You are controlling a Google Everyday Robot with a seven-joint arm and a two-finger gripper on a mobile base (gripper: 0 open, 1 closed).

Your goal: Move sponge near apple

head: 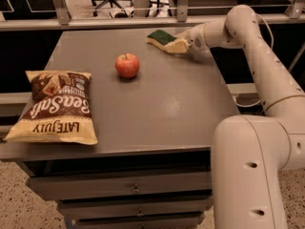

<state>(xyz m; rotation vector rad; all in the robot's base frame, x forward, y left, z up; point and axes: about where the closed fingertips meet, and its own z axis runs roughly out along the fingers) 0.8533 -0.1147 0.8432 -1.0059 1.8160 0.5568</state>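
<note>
The sponge (160, 37), dark green on top with pale yellow foam below, lies near the far right part of the grey table (157, 104). My gripper (174, 45) reaches in from the right at table height and its pale tip touches the sponge's right end. The apple (127, 65), small, round and red-orange with a short stem, stands on the table to the left of the sponge and nearer to me, about two apple widths away.
A brown chip bag (56, 106) lies flat at the table's front left. My white arm (259, 56) arcs along the table's right side. Drawers (136, 190) sit under the table. A railing and an office chair stand behind the far edge.
</note>
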